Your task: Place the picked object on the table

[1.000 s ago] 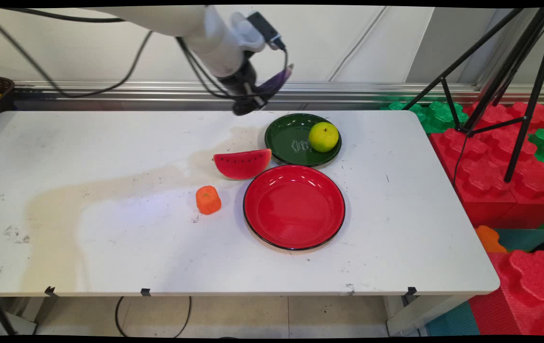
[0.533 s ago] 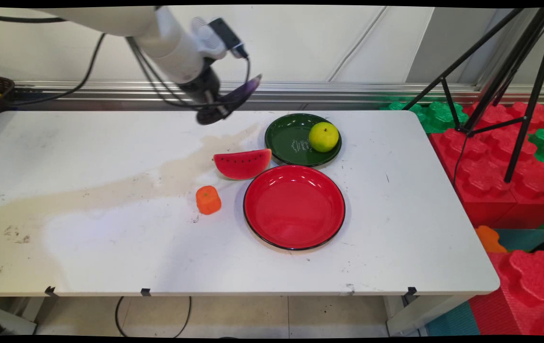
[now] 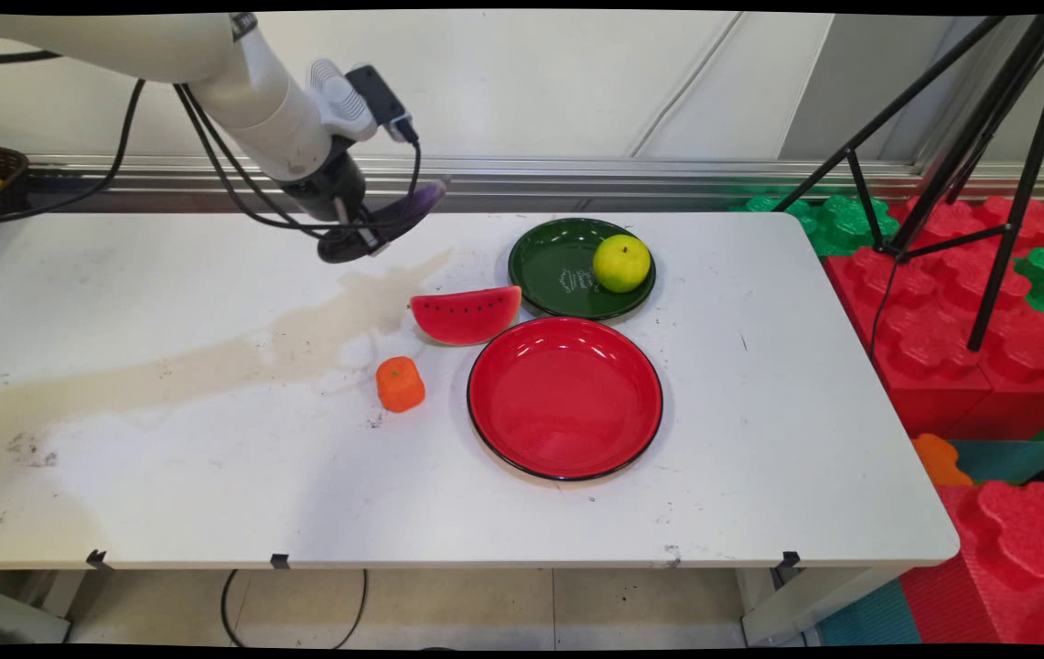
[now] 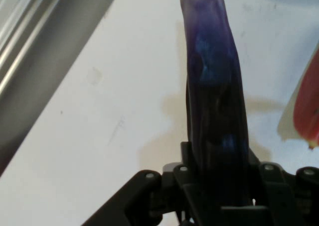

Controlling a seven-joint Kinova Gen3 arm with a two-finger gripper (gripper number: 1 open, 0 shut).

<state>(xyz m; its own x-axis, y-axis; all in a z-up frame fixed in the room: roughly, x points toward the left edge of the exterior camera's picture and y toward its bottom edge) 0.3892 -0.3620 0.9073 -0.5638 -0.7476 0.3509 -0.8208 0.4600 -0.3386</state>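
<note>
Lime [image 3: 620,263] in green plate [image 3: 551,270].

White arm from upper left, hand [image 3: 375,233] low over the table's far side, clamped shut.

The purple eggplant [image 4: 214,86] looks glossy and smooth, like plastic. The 2 plates, red plate [image 3: 565,398] and green plate [image 3: 558,265], shine like enamel. The white table [image 3: 210,458] is matt, scuffed and stained.
</note>
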